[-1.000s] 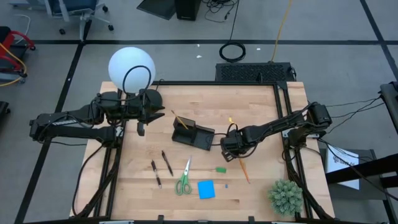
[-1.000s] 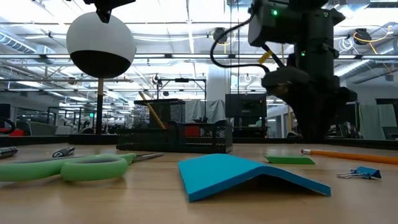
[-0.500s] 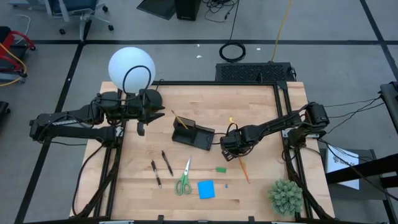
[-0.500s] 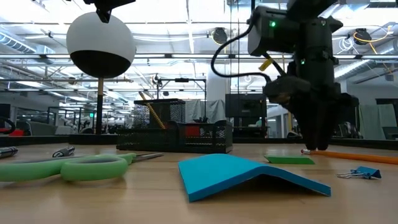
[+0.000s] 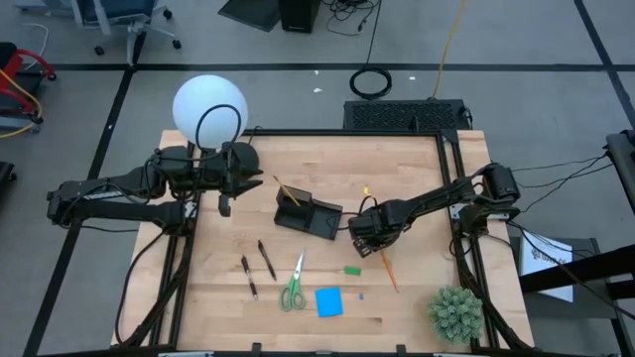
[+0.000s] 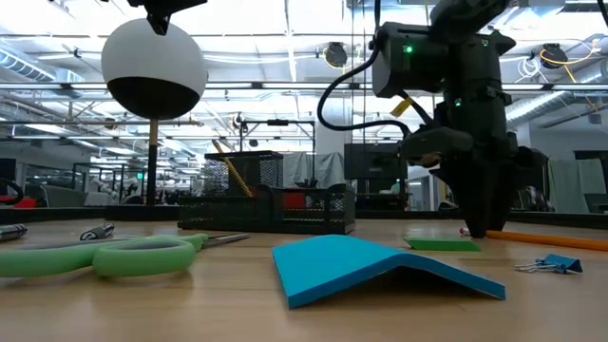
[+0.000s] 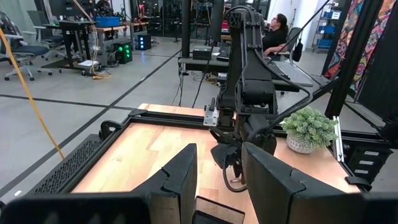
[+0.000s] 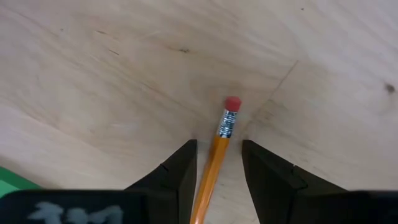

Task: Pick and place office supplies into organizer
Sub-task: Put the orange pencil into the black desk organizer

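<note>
Item: orange pencil point(image 8: 217, 152), flat on table point(image 5: 417, 297), eraser end at the back. R gripper point(image 8: 217, 163) down at wood, fingers spread astride shaft, not yet pinching. Advice: close square, lift level. Organizer point(image 5: 310, 215) just beside. L gripper point(image 7: 219, 180) parked apart, fingers spread, empty.

high: top-down | low: table-level | wrists: fwd; right close on pencil point(image 8: 214, 155)

Apart from white handwritten characters on the right gripper, no legible text, label, brand, number or sign found in any view. The papers point(image 5: 544, 253) on the floor beside the table carry marks too small to read. The patterned hanging point(image 7: 365, 37) in the room beyond shows colour only, no lettering that can be made out.
</note>
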